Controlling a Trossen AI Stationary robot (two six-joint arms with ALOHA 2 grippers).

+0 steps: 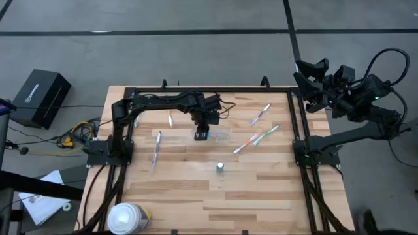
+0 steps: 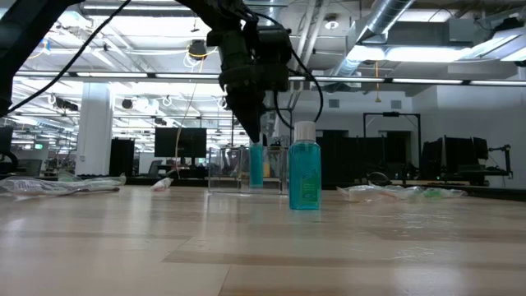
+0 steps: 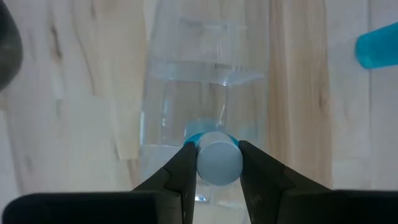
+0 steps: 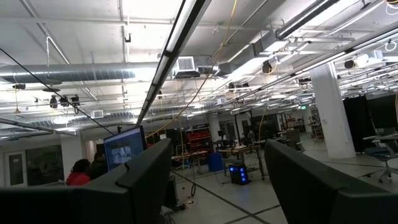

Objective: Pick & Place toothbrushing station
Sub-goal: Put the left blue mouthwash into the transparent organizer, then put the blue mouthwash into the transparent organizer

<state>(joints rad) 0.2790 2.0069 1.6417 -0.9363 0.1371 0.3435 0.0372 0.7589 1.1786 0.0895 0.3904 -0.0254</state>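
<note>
The left gripper [image 3: 217,163] had its fingers closed on a small white-capped tube [image 3: 219,162], pinching the cap from both sides, and it held the tube over the clear cup [image 3: 193,93], near the middle of the table's far half. The left wrist view alone showed that grip closely: the white cap between the two dark fingers, a sliver of blue body under it, and the cup's see-through walls below. The high view gave only a dark gripper [image 1: 202,128] with a blue speck under it and the faint cup [image 1: 221,136] just beside it. The low view showed what neither did: the blue tube [image 2: 256,164] hanging upright under the gripper [image 2: 253,136], within the cup's [image 2: 233,169] outline; whether it touched the bottom could not be told. The second tube [image 2: 305,173], blue with a white cap, stood upright nearer the table's front, well apart. From above, toothbrushes lay scattered: a few to the left, three to the right of the cup. A big white canister [image 1: 126,217] stood at the table's [image 1: 261,196] near left corner. The right gripper [image 4: 217,180], fingers wide apart and empty, was raised off the table's far right corner, facing the room.
</note>
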